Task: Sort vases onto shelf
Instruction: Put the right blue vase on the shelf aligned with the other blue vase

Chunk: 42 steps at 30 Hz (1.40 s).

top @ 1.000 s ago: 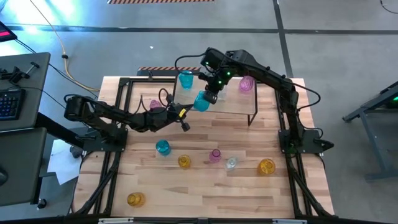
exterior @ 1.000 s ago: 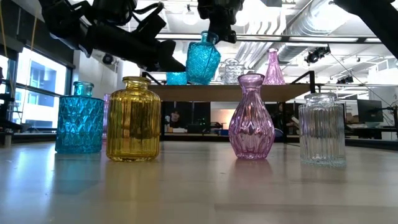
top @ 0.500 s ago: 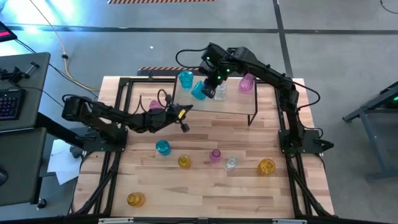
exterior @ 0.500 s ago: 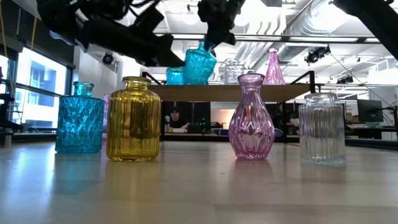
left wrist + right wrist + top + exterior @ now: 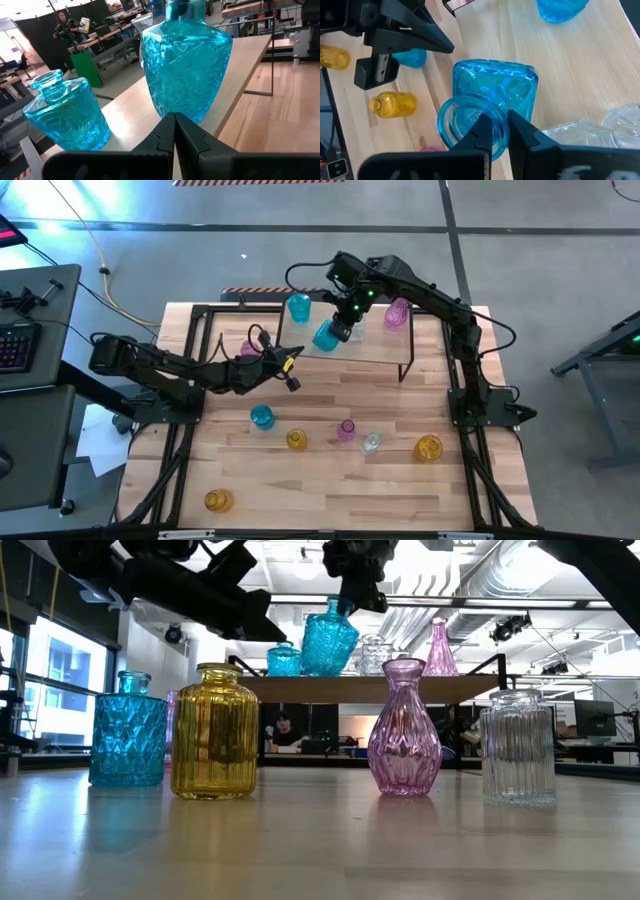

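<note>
My right gripper (image 5: 345,320) is shut on a teal-blue vase (image 5: 326,336) over the near left part of the shelf (image 5: 385,350). In the low view the vase (image 5: 330,638) is tilted, its base at the level of the shelf board (image 5: 400,688); whether it rests there I cannot tell. A second teal vase (image 5: 298,307), a clear one (image 5: 372,652) and a pink one (image 5: 397,313) stand on the shelf. My left gripper (image 5: 291,379) is shut and empty, just near and left of the shelf, its fingers (image 5: 172,137) pointing at the held vase (image 5: 185,65). My right gripper holds the teal vase by the rim of its mouth (image 5: 496,150), one finger (image 5: 482,131) inside the neck and the other (image 5: 520,132) outside. The fingers come from above, slanting down. The vase hangs tilted below them, its base at the shelf's near edge.
Loose vases stand on the table: pink (image 5: 248,347) behind the left arm, teal (image 5: 262,417), yellow (image 5: 296,440), pink (image 5: 346,430), clear (image 5: 372,442) and amber (image 5: 428,448) in a row, and amber (image 5: 218,500) at the near left. Black frame rails run along both sides.
My right gripper has carried the teal vase toward the far left, close to the second teal vase, then back a little toward the right and near edge; the vase stays tilted. My left arm has drawn back slightly toward the table's left edge.
</note>
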Motion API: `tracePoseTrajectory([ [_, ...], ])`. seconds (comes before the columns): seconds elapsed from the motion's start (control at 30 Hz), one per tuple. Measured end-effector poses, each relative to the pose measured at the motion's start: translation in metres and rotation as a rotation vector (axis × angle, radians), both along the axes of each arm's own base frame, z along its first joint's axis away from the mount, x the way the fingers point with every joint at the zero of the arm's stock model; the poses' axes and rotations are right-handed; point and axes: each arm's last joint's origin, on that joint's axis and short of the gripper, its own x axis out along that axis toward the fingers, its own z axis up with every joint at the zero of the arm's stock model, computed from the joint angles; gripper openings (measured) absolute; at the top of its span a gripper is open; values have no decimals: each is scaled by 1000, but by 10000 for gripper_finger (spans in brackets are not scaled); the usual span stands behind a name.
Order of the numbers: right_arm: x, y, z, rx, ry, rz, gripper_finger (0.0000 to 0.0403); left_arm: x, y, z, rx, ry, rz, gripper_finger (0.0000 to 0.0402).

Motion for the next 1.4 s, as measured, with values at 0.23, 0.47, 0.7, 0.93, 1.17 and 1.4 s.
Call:
tracePoseTrajectory([
  [0.23,-3,-6,0,48,-10,-11,8,0,0,0,-6,-7,-5,0],
  [0.47,-6,-12,0,66,-21,-26,10,0,0,0,-7,-6,-9,0],
  [0.7,-6,-11,1,70,-23,-22,22,0,0,0,-7,-6,-9,0],
  [0.93,-5,-11,1,71,-24,-21,21,0,0,0,-8,-6,-9,0],
  [1.17,-5,-11,1,70,-25,-20,21,0,0,0,-9,-6,-9,0],
  [1.4,-4,-12,1,61,-39,-15,21,0,0,0,-18,-13,-8,0],
])
